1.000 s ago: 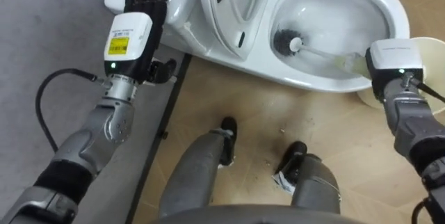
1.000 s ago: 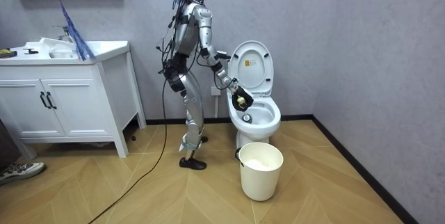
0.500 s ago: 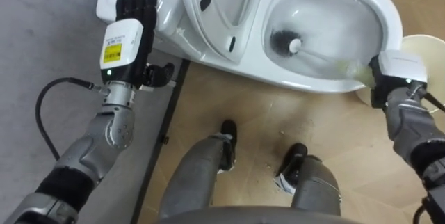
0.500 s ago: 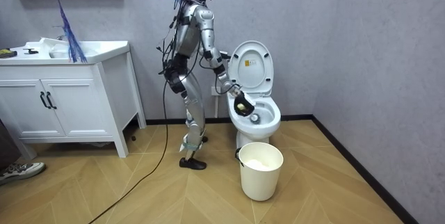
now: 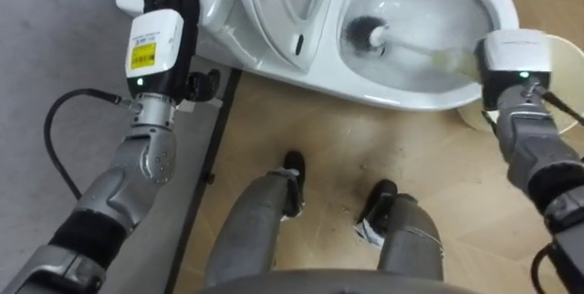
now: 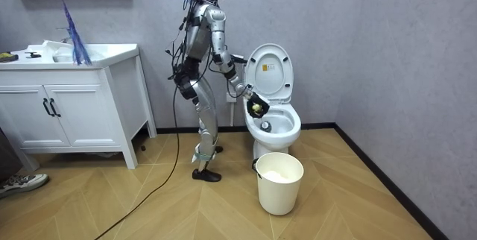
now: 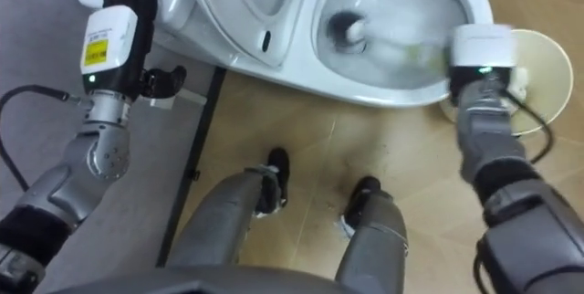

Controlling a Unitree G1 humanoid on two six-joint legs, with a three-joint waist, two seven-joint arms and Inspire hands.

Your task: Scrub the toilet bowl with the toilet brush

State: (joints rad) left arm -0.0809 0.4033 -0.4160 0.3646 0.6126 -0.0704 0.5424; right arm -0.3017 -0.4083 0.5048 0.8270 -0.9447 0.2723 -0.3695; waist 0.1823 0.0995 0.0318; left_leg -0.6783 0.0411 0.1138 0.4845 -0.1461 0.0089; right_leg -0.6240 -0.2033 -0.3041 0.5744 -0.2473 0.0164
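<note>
The white toilet [image 5: 415,102] lies across the top of the eye views with its seat and lid [image 5: 292,6] raised. A toilet brush's dark head [image 5: 365,33] rests against the inner wall of the bowl, on the side nearest the raised seat. Its pale handle [image 5: 429,55] runs right into my right hand [image 5: 513,57], which is shut on it at the bowl's rim. My left hand [image 5: 164,11] lies flat with straight fingers on the cistern [image 5: 219,15]. In the room view I stand beside the toilet [image 6: 274,124], with my right hand [image 6: 257,107] over the bowl.
A cream bucket [image 5: 564,61] stands on the wooden floor just past my right hand, in front of the toilet [image 6: 279,180]. A grey wall is behind the cistern. A white vanity cabinet [image 6: 71,106] stands at the room view's left.
The whole eye view has shifted a little. My right hand dipped towards the bowl and came back up, sliding the brush head slightly along the bowl wall. The left hand stays on the cistern.
</note>
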